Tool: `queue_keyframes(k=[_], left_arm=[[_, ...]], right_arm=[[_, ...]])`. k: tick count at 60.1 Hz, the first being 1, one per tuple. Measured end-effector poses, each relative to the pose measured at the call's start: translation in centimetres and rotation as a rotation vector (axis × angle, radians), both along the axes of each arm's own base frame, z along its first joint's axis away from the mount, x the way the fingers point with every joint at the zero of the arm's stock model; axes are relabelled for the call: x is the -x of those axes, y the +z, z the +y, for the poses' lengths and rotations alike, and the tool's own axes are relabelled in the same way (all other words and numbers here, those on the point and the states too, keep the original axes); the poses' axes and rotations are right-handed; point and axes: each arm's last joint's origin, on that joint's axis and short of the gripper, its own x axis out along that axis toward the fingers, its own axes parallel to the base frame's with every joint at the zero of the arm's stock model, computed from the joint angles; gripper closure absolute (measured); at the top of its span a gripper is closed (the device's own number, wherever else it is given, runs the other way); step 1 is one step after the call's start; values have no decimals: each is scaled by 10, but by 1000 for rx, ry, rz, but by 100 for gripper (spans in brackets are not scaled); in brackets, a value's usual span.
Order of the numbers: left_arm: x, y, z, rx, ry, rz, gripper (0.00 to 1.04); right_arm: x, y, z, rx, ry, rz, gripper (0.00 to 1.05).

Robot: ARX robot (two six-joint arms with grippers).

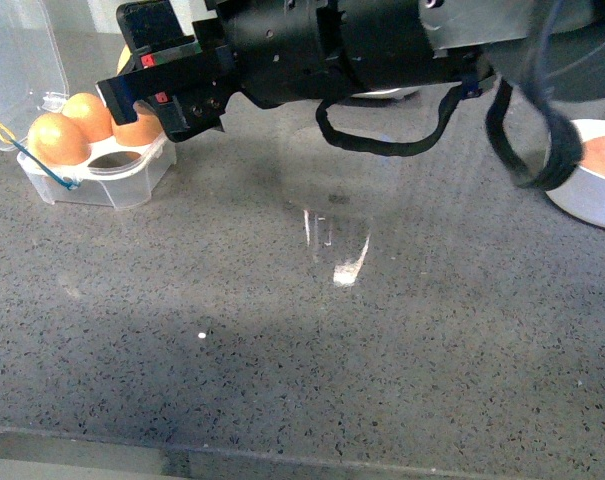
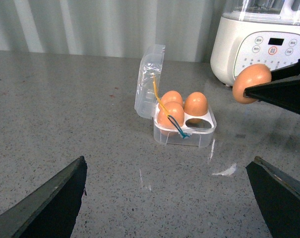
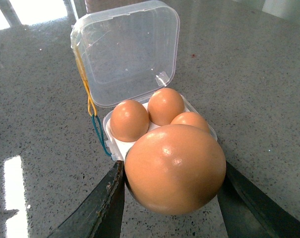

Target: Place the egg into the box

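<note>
Box (image 1: 122, 185) at far left of grey counter (image 1: 282, 330), clear lid (image 1: 17, 60) tipped up open, yellow-and-blue cord (image 1: 44, 165) draped across its front corner, 3 brown eggs (image 1: 60, 138) seated in cups, 4th cup free. Just right of it, right gripper (image 1: 142, 75) on a black arm stretched in from the right, clamped on the egg (image 3: 174, 168), held in the air close beside the box, not touching it. Left gripper (image 2: 168, 163) spread wide, nothing between, low over the counter, facing the box. White appliance (image 2: 259, 44) behind the held egg in that view. Far right, white bowl (image 1: 592, 200) at the frame's edge.
</note>
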Motion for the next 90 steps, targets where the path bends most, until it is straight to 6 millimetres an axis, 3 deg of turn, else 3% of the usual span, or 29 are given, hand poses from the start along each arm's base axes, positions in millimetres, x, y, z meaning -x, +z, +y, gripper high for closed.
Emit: queue_keyframes(k=[22,45,76,90], left_arm=[[0,0,0,0,0,0,7],[0,0,0,0,0,0,7],[0,0,0,0,0,0,7],[0,0,0,0,0,0,7]], right_arm=[[-15,-6,23,5,20,12,58],[-18,-15,43,20,48,25,58],[-21,-21,48,41,29,39,58],[-21,-24,50,43,38,47,21]])
